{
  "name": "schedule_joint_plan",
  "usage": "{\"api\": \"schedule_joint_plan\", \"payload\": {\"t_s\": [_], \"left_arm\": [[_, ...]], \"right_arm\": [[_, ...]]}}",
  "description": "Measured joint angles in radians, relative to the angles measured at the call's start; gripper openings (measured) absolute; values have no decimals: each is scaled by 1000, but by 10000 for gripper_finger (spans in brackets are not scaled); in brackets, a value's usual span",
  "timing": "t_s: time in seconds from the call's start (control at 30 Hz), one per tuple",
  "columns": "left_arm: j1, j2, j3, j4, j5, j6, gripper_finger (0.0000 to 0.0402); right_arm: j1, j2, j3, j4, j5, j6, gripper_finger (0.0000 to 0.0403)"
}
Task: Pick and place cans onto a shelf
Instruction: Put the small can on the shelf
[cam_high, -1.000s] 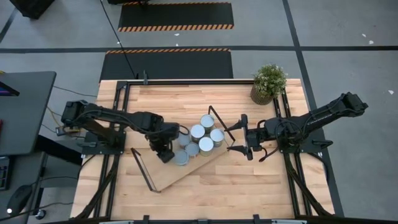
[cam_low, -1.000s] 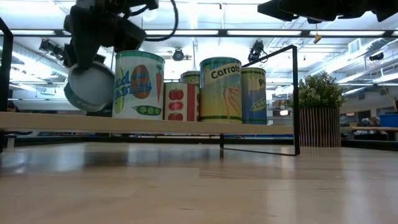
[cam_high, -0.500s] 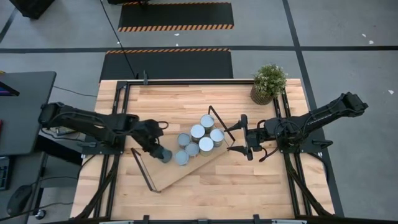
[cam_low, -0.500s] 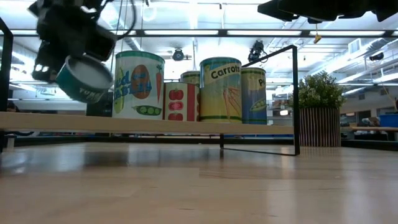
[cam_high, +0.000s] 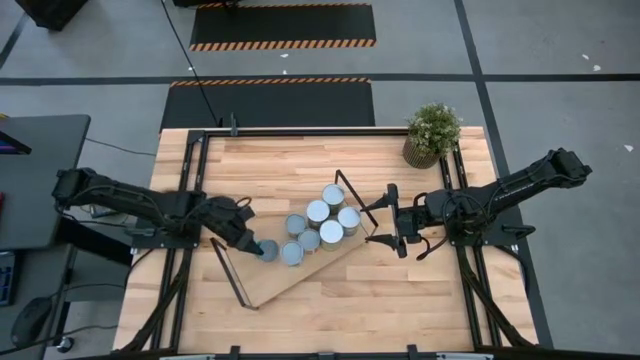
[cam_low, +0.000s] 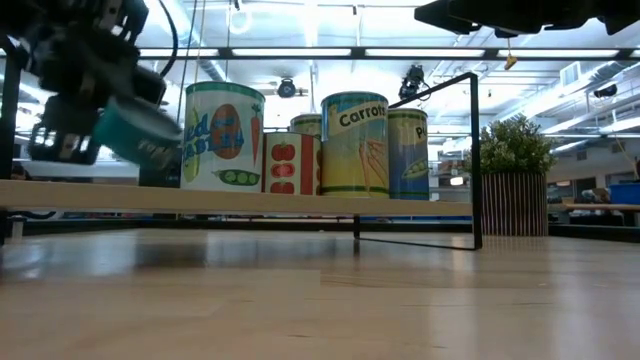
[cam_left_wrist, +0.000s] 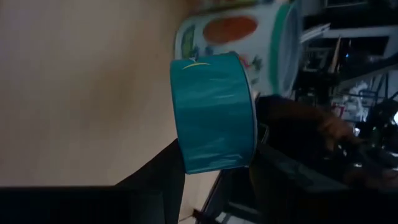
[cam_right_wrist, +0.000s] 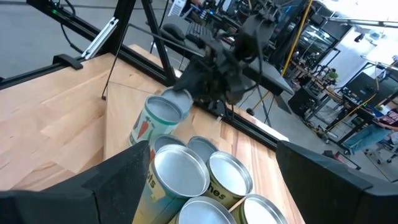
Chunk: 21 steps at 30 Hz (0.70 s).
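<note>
The shelf (cam_high: 290, 282) is a light-wood board lying slantwise on the table, with a black wire loop at each end. Several tall labelled cans (cam_high: 322, 224) stand upright on its right half; they also show in the low view (cam_low: 352, 145). My left gripper (cam_high: 252, 241) is shut on a short teal can (cam_high: 268, 248), (cam_low: 135, 132) just above the shelf's left part, beside the nearest standing can (cam_high: 291, 253). My right gripper (cam_high: 393, 226) hangs open off the shelf's right end, pointing at the cans with nothing between its fingers. My left gripper pinches the teal can between its two fingers, one at each round end (cam_left_wrist: 181, 149), so that the teal side wall (cam_left_wrist: 214, 112) shows between them. The fingers come slanting down from the table's left. The can hangs tilted, clear of the shelf board.
A potted green plant (cam_high: 432, 132) stands at the table's far right corner. The wire loops (cam_high: 228, 272), (cam_high: 352, 196) rise at the shelf's two ends. Bare wood lies along the table's near edge (cam_high: 380, 310) and far side (cam_high: 290, 160).
My left gripper has drawn back toward the table's left edge, tipping from pointing steeply down to a shallower slant. The teal can went with it and turned: its round end faced the near edge before, and now its side does.
</note>
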Motion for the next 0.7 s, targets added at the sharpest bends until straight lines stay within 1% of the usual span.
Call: {"api": "schedule_joint_plan", "payload": {"t_s": [0.1,0.3,0.5,0.7], "left_arm": [[-28,10,-24,8,0,-23,160],[-83,11,-31,29,-46,-78,163],[-127,16,-31,-1,-127,-120,187],[-134,45,-31,-38,-105,-151,207]], "right_arm": [[0,0,0,1,0,-1,356],[0,0,0,3,3,-1,356],[0,0,0,2,2,1,356],[0,0,0,3,2,0,356]]}}
